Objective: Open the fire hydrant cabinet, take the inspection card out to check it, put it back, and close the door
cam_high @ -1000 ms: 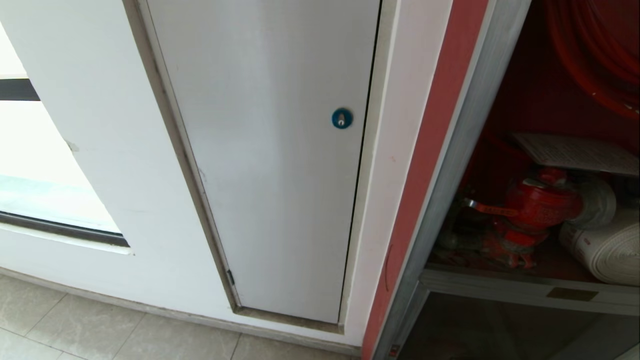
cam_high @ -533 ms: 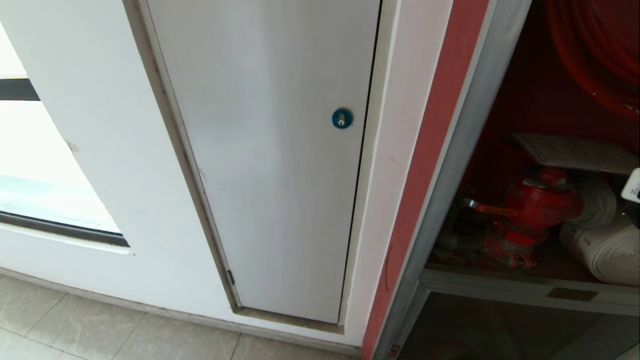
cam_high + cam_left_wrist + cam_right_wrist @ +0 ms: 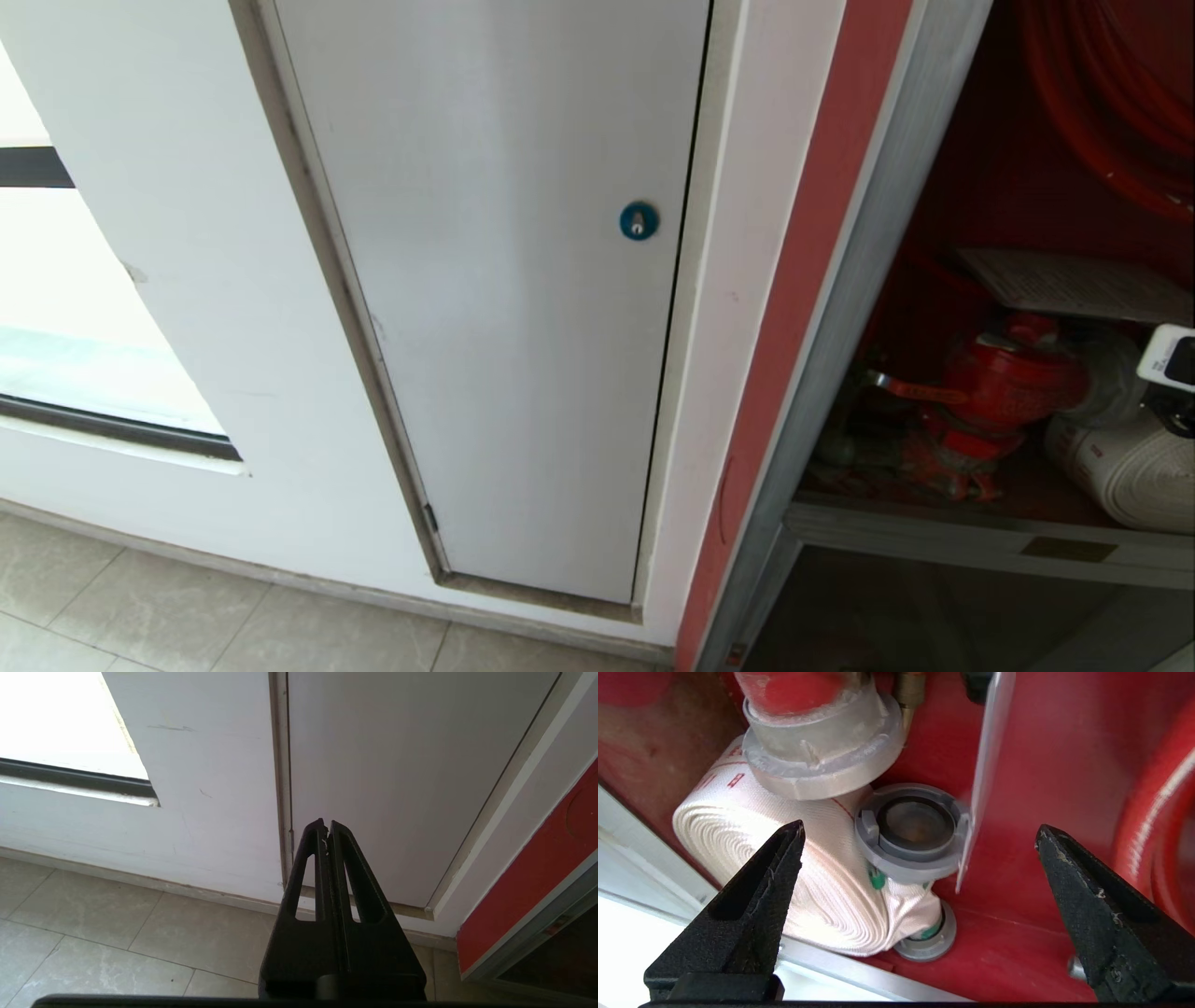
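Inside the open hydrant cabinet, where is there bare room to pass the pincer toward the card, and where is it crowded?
Bare room: the red back wall between the inspection card and the red coiled hose. Crowded: the hydrant valve, white rolled hose and grey couplings fill the cabinet's bottom. The open right pincer faces those couplings.

The left claw point(image 3: 327, 828), fingers pressed together, hangs before a white panel point(image 3: 402, 765) above the tiled floor point(image 3: 117, 942).

A corridor or lobby of a public or commercial building: a wall-mounted fire hydrant cabinet point(image 3: 934, 280) on the right (red valve point(image 3: 1004, 378), rolled white hose point(image 3: 1120, 467)), a locked white service panel point(image 3: 504, 280), pale floor tiles point(image 3: 187, 625) and a window point(image 3: 56, 373) at left.
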